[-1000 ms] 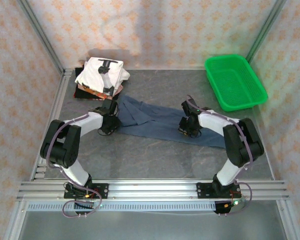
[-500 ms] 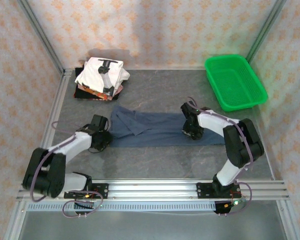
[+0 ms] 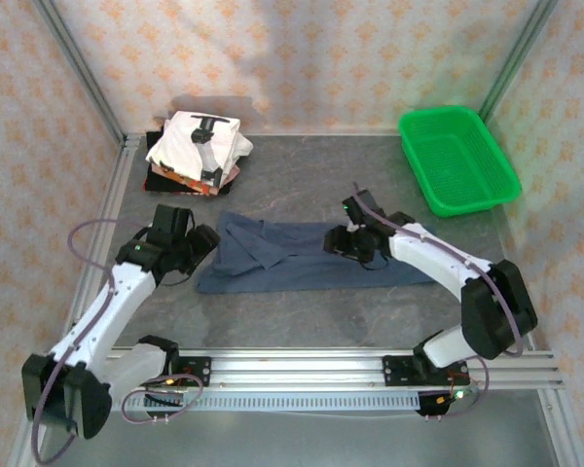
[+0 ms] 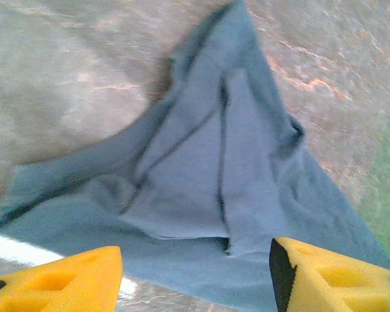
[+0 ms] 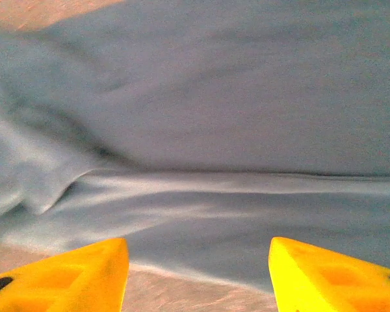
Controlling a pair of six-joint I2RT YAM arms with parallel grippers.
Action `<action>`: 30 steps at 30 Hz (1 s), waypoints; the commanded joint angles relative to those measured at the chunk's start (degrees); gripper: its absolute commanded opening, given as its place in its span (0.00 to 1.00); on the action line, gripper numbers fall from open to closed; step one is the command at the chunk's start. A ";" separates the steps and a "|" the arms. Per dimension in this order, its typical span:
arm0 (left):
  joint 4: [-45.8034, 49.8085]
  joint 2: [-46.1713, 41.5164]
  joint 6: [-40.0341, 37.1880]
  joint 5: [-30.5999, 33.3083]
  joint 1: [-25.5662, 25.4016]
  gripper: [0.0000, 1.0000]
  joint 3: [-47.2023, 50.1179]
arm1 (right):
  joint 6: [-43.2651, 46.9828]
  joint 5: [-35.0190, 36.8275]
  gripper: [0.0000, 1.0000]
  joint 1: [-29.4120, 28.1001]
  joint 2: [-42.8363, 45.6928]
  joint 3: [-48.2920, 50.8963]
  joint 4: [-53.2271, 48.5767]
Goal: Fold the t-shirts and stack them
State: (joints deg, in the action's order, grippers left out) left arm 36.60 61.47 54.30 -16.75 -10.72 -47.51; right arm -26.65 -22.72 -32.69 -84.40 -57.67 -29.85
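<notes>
Nearest the camera, an aluminium rail [image 3: 302, 365] ran along the front of the grey, stone-look table [image 3: 302, 311]. Just behind that bare strip lay the navy-blue shirt [image 3: 292, 255]. It was spread out flat, with its long axis going left to right across the table. Its left end was rumpled, with a couple of folded-over flaps.

The left gripper [image 3: 193, 248] sat at the shirt's left end, fingers spread and nothing in them. The right gripper [image 3: 346, 241] was over the shirt's right half, also released, with cloth right under it.

Behind the shirt's left end sat the stack of folded shirts [image 3: 190, 170], white one with black print [image 3: 200, 136] on top. Behind its right end was the green basket [image 3: 457, 161]. Pale patterned walls [image 3: 321, 58] closed off the back.
</notes>
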 commanded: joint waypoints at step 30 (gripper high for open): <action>1.94 -0.95 -7.12 -5.05 10.45 0.71 2.92 | 25.45 18.17 0.48 -22.86 -36.27 -36.62 -13.28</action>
State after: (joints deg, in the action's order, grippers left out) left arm 35.81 61.80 48.66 -23.31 -1.06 -45.43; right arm -2.39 -8.99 -55.72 -119.24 -91.85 -40.69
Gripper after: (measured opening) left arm 0.711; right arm 0.499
